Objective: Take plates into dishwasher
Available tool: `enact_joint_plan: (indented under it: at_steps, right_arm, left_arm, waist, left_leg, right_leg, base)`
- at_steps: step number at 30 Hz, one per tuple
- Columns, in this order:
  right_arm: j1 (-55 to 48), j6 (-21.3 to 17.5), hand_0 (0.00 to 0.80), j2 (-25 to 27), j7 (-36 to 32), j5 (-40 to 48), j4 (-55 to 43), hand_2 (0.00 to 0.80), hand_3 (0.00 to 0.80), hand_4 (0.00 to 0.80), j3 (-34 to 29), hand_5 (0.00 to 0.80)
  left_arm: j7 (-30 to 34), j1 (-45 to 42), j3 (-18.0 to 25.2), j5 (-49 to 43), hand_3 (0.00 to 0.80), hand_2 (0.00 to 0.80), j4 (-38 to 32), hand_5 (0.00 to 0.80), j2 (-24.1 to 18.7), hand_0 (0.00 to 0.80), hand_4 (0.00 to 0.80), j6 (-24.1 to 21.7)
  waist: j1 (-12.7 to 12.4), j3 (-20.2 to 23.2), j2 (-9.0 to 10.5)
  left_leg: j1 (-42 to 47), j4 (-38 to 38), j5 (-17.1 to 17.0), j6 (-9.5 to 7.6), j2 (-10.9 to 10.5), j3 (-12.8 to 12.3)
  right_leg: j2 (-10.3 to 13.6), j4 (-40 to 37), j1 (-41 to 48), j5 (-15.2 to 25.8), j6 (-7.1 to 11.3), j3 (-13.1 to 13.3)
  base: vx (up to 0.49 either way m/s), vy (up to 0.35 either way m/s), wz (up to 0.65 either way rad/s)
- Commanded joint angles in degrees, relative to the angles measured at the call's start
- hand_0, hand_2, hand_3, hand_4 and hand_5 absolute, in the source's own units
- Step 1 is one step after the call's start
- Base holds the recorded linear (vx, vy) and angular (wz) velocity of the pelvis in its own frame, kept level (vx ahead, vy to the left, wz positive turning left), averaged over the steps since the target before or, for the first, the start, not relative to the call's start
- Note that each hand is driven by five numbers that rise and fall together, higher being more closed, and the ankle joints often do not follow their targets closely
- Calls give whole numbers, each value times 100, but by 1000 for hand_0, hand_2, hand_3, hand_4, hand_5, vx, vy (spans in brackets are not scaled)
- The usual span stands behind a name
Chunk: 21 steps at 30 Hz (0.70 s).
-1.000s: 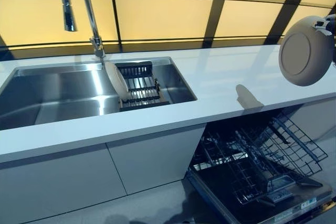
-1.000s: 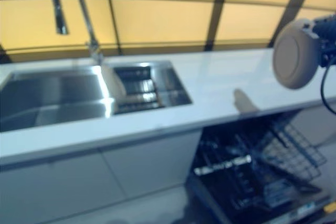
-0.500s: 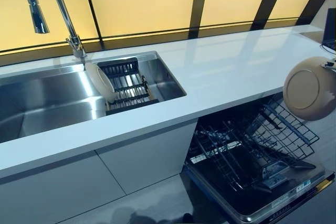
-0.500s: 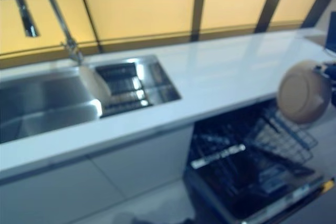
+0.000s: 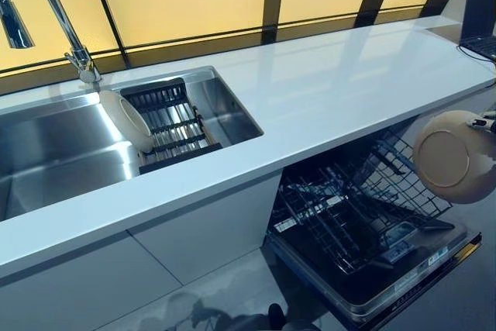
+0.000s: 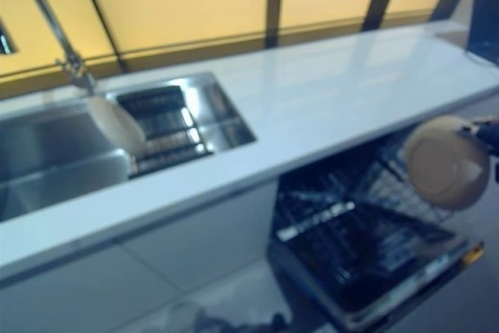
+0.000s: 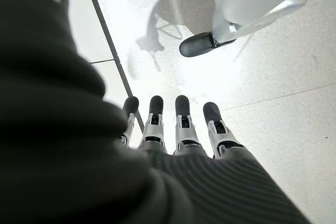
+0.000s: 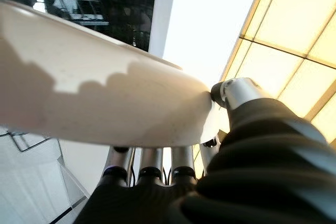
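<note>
My right hand (image 5: pixel 486 122) holds a beige plate (image 5: pixel 452 156) on edge at the right, above the open dishwasher's wire rack (image 5: pixel 353 207). In the right wrist view the thumb (image 8: pixel 231 92) presses on the plate (image 8: pixel 94 98) and the fingers (image 8: pixel 151 158) lie under it. A second beige plate (image 5: pixel 125 119) leans upright against the black dish rack (image 5: pixel 167 122) in the steel sink (image 5: pixel 62 149). My left hand (image 7: pixel 168 129) hangs low over the floor with its fingers straight and nothing in it.
A white counter (image 5: pixel 349 87) runs across, with cabinet fronts (image 5: pixel 201 226) below. The dishwasher door (image 5: pixel 403 269) lies open and flat over the floor. A tall tap (image 5: pixel 54 13) stands behind the sink. A laptop (image 5: pixel 479 25) sits at the counter's far right.
The camera has swung right and down. My right hand has lowered the plate from above the counter to below its edge, over the dishwasher rack.
</note>
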<state>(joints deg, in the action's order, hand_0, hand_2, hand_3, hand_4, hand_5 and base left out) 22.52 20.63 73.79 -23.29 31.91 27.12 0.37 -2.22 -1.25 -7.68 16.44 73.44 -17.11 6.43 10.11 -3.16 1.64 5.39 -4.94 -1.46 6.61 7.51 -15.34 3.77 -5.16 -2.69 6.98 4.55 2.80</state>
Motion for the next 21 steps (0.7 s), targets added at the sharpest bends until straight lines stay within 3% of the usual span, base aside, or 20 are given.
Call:
enact_joint_plan:
  at_steps: [1,11,21]
  right_arm:
    - [34,-372,800,-378,-14,-316,-232,800,800,800,-260,800]
    - [118,-572,800,-1329,347,-1150,-580,800,800,800,396,800]
    - [387,-762,800,-2191,941,-2071,-218,800,800,800,1009,800]
  left_arm:
    - [-20,100,116,-300,0,0,282,0,-309,0,0,-42]
    - [-4,203,79,-421,0,0,184,0,-256,0,0,53]
    - [-97,346,-110,-317,0,0,59,0,-126,0,0,151]
  waist:
    - [-91,100,409]
    - [-211,-18,304]
    - [-380,-94,190]
  left_leg:
    - [49,-6,140,-165,8,281]
    - [9,-6,123,-169,-6,337]
    - [9,-6,128,-189,-42,448]
  right_leg:
    - [282,16,197,-42,314,-134]
    - [336,16,174,-40,321,-226]
    - [383,16,208,-51,312,-333]
  base:
    - [0,0,0]
    - [-38,-3,0]
    - [-4,0,1]
